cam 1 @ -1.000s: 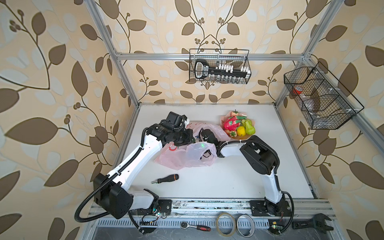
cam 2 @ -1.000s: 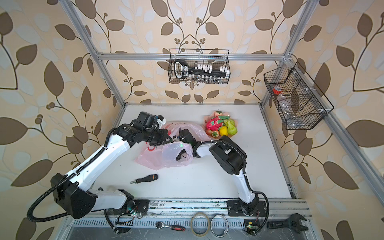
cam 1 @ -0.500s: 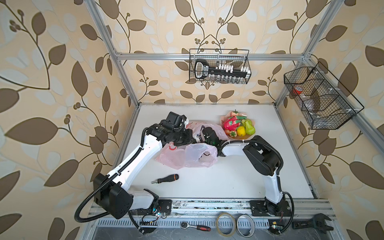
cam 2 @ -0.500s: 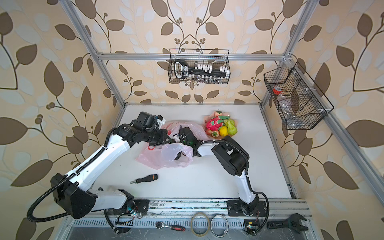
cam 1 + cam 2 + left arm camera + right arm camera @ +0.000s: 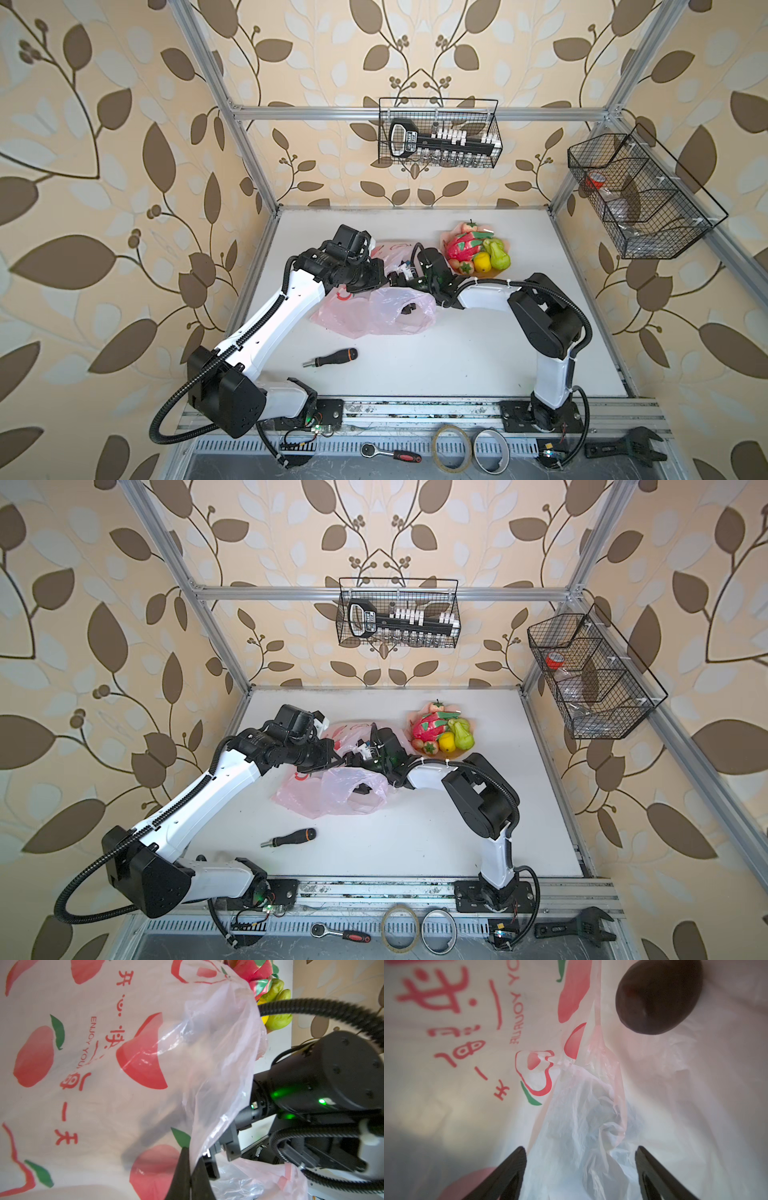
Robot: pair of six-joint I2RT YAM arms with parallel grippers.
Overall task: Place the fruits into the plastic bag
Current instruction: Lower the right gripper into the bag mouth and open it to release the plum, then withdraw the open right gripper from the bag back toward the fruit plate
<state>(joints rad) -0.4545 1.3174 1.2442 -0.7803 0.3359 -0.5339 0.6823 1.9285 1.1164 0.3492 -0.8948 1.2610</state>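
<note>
Right wrist view: plum (image 5: 658, 995) inside the plastic bag (image 5: 467, 1105), its print blurred close up.
The right gripper (image 5: 580, 1151), cropped at the frame edge, stands apart and empty. The plum lies well ahead of it, off to one side. In the left wrist view the left gripper (image 5: 190, 1159) is clamped on the bag's rim. In both top views both grippers' tips are hard to make out.

Toy fruits and peach-print carrier bag
Plastic bag (image 5: 374, 316): pale pink, translucent, lying crumpled; dark plum (image 5: 658, 995) inside. Dragon fruit (image 5: 463, 245), pear (image 5: 498, 257), lemon (image 5: 482, 262) and strawberry (image 5: 466, 267) heaped together near it.
</note>
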